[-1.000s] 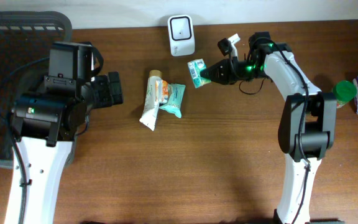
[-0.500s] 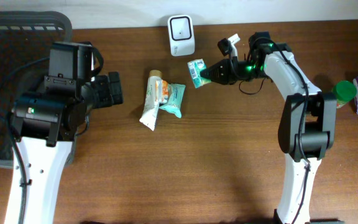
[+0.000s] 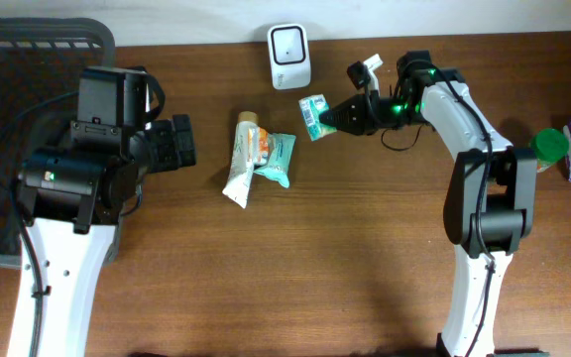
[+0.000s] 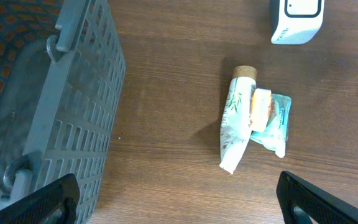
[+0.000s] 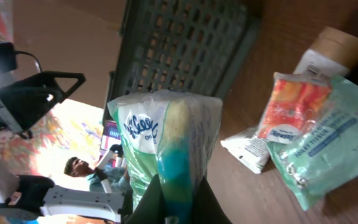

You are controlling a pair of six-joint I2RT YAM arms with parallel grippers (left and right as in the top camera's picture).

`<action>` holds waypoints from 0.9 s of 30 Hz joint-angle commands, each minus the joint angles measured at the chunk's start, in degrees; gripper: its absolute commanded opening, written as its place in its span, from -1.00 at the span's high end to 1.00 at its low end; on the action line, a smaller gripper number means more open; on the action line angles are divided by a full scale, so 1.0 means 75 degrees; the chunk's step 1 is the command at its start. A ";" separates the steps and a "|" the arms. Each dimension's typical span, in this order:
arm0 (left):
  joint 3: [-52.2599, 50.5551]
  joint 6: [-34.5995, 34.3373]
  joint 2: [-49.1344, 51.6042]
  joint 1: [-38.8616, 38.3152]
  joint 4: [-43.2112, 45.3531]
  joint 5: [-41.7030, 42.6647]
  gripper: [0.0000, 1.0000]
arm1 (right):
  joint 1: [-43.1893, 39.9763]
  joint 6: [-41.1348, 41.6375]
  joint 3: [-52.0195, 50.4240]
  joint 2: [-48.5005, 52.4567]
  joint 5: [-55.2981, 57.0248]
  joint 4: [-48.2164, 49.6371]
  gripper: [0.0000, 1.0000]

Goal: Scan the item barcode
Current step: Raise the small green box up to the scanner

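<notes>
Right gripper (image 3: 333, 116) clamps tissue packet (image 3: 312, 112) beside scanner (image 3: 289, 44); left gripper (image 3: 182, 143) gapes; tube (image 3: 241, 164) lies between.

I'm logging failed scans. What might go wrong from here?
The right gripper pinches the pack by one end only, so it may slip or twist. The pack sits off to the side of the scanner, so the code may go unread. In the wrist view the fingers cover the pack's lower part, but not the barcode.
</notes>
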 commanded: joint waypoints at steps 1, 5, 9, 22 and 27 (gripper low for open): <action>-0.0003 0.0117 -0.0003 0.0026 -0.0006 -0.0105 -0.98 | 0.0082 -0.0023 0.0122 -0.0044 0.1183 -0.0291 0.92; -0.0003 0.0117 -0.0003 0.0026 -0.0006 -0.0108 -0.98 | 0.0326 0.1221 0.0125 -0.0044 0.3631 -0.0350 0.92; -0.0003 0.0117 -0.0003 0.0026 -0.0006 -0.0105 -0.98 | 0.0705 0.2672 0.0294 -0.0044 0.7367 -0.0370 0.92; -0.0003 0.0117 -0.0003 0.0026 -0.0006 -0.0108 -0.98 | 0.2433 0.0761 0.1192 -0.0029 1.4813 0.3217 0.92; -0.0003 0.0117 -0.0003 0.0026 -0.0009 -0.0108 -0.98 | 0.2524 0.0527 0.1189 0.0131 1.4463 0.5356 0.92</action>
